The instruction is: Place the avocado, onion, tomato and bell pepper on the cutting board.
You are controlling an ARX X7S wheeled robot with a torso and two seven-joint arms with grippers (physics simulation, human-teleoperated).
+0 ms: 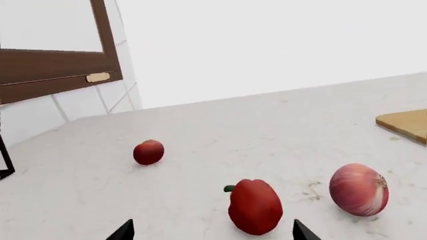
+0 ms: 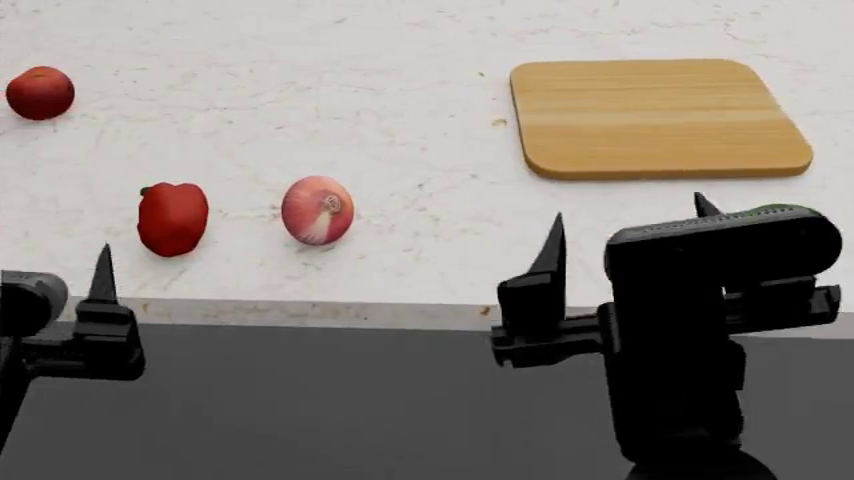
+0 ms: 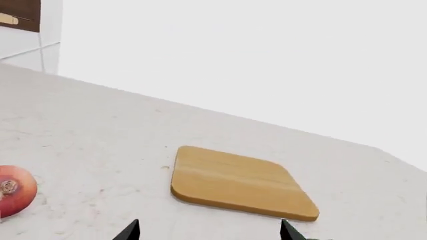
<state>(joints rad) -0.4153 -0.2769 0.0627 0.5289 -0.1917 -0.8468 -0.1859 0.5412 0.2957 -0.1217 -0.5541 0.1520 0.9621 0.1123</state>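
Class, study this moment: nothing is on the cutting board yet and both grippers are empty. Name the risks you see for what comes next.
Three likely risks:
1. The onion and tomato are rounded and lie loose on the countertop; a nudge may roll them.
2. The bell pepper sits close beside the onion, so the open left gripper might bump one while taking the other.
3. The cutting board lies far from the tomato, so that carry is long.
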